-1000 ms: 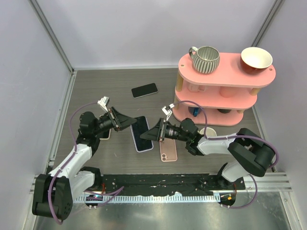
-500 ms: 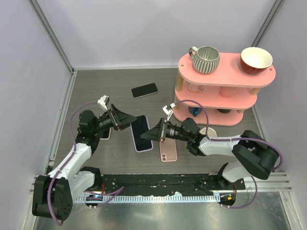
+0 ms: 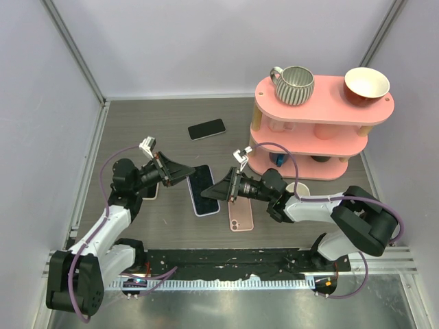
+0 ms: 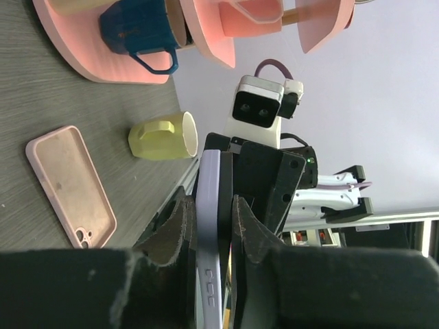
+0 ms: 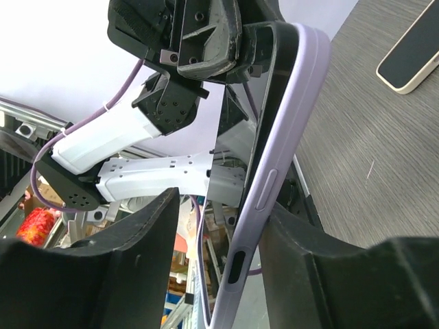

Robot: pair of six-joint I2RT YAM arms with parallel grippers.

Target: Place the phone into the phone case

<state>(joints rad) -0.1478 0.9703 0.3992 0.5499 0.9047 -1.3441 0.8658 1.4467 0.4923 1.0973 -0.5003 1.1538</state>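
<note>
**Q:** While both arms meet at mid-table, where is the phone [image 3: 201,195]?

**A:** Going left to right, the left gripper [image 3: 184,176] sits at the phone's ten o'clock, clamped on its two faces. The phone, rimmed by a lavender case [image 5: 302,89], runs lengthwise from eleven to five o'clock.

**Q:** And the right gripper [image 3: 214,190]?

**A:** It is at four o'clock and equally near. Its jaws stand apart around the lower end, probably ready to press the phone home.

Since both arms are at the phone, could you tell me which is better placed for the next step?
Probably the right: the left tool grips the phone, while the right tool straddles its lavender case loosely, free to squeeze.
</note>
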